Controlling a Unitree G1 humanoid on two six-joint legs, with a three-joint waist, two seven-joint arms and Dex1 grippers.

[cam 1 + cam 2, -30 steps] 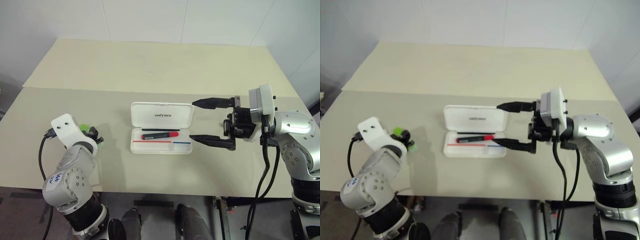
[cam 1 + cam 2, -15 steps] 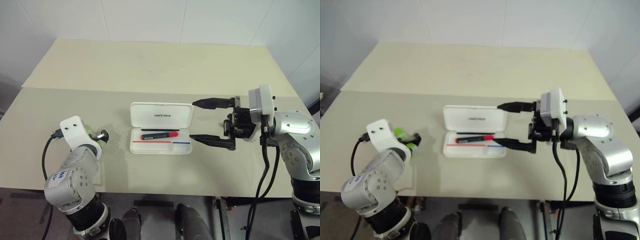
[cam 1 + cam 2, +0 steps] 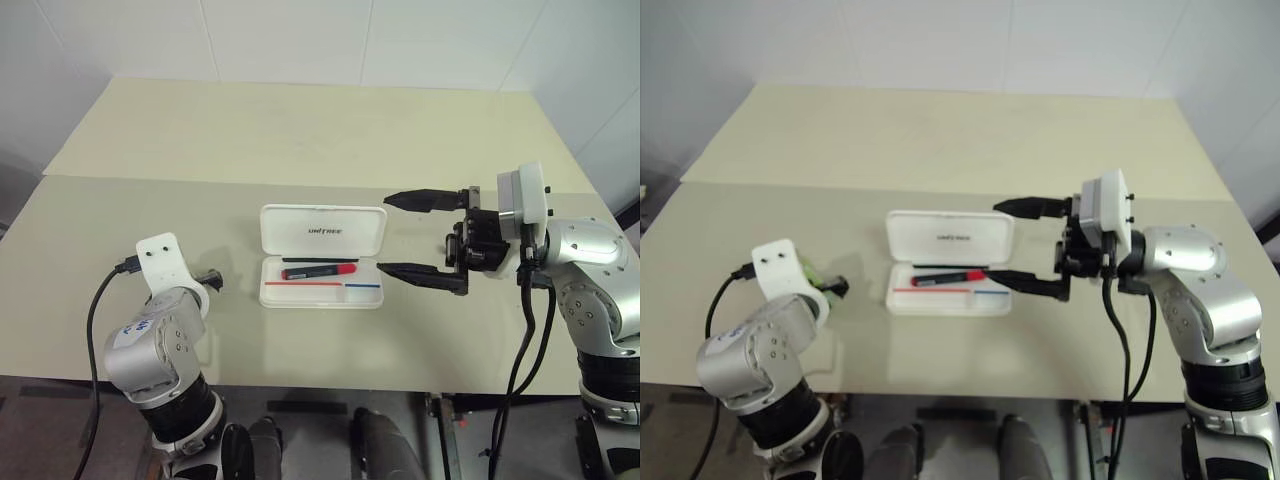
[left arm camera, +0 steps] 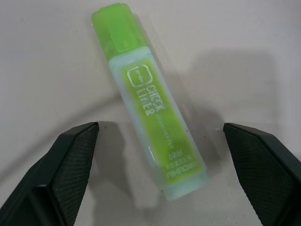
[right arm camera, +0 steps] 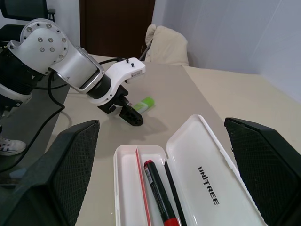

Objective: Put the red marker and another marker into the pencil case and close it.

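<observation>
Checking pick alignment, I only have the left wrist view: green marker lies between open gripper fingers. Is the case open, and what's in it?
Observer: The pencil case is open, lid laid flat on the table. The red marker already lies in the tray.
Operator: Where's the right gripper?
Observer: The right gripper is open, at the case's right end, one finger beside the lid corner, the other beside the tray; it holds nothing.
Operator: Is the left gripper touching the marker?
Observer: Not that I can see. In the right wrist view the left gripper tips down beside the lime-green marker, which lies flat on the table, well left of the case.
</observation>
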